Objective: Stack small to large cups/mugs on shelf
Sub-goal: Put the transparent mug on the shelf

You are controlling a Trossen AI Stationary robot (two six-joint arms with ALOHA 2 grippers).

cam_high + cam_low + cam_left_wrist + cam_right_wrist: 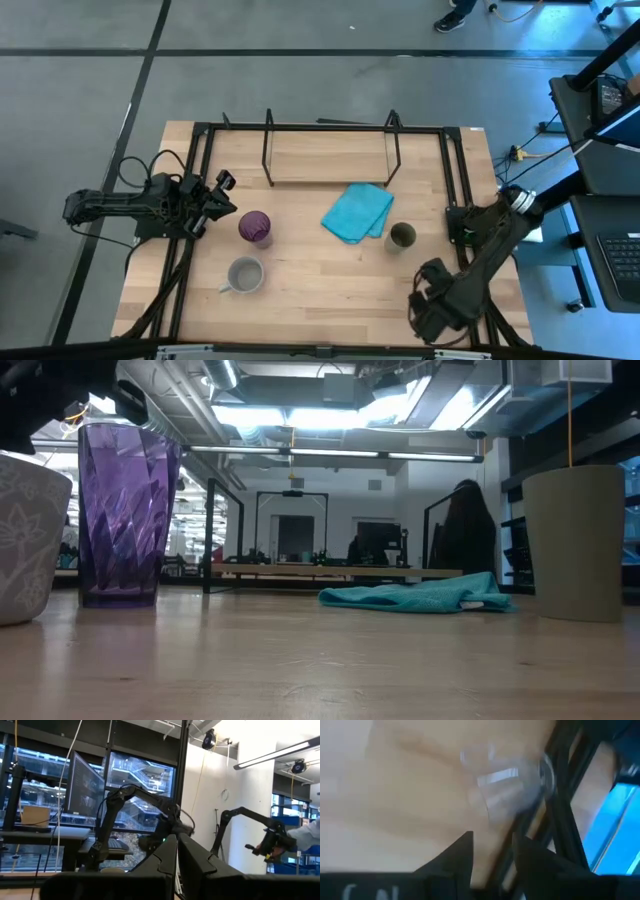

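Wooden tabletop [320, 290] carries 3 cups short of the empty shelf [330, 155]; your right claw [492, 855], spread, has the small clear glass [507, 790] lying just ahead near the edge frame, suggesting smallest-first pickup, while your left claw [222, 195], pressed together, waits beside the purple tumbler [255, 228].

The left arm reaches in from the table's left edge, its left gripper [222, 196] raised and level with fingers [167, 857] pressed together. The right arm folds back toward the near right corner, its right gripper [492, 852] angled downward, fingers apart.
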